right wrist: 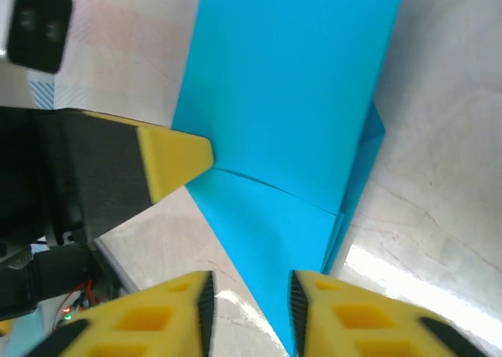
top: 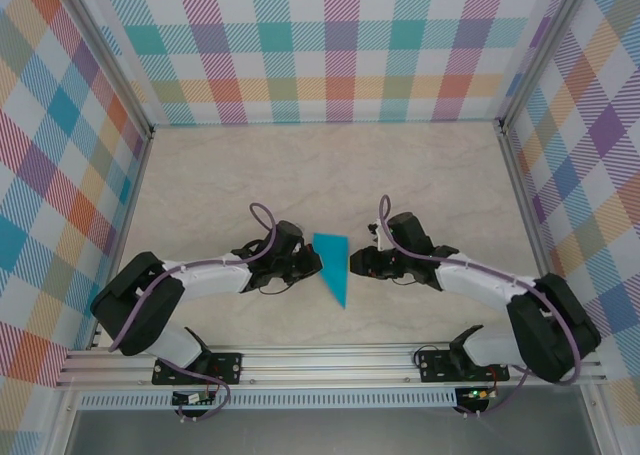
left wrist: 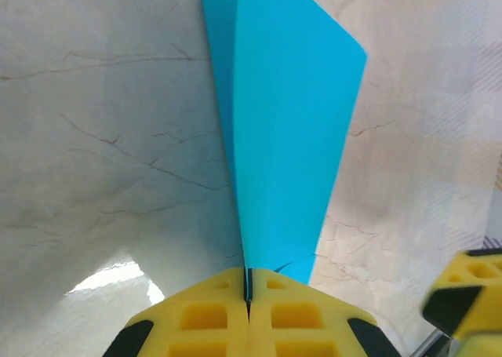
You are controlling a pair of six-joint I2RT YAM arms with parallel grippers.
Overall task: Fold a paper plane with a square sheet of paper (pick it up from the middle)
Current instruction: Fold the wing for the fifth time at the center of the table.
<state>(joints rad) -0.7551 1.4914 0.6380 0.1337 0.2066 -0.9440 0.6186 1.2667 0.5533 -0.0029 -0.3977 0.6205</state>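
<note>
At the near end of the left wrist view, the left gripper [left wrist: 248, 298] is clenched on the paper plane [left wrist: 290, 137]; its yellow fingers [left wrist: 204, 318] press flat together, with the teal fold caught in the seam between them; from that pinch the plane widens away over the marbled table [left wrist: 102, 137], two layers showing at its far end. In the right wrist view the right gripper [right wrist: 251, 302] stands released, jaws parted (bare table shows in the gap); the plane's narrow end dips into that gap close beside one finger, unsqueezed. From above, the plane sits between the two grippers; its sharp tip points toward the arm bases and its broad end toward the far plaid wall [top: 320, 45].
</note>
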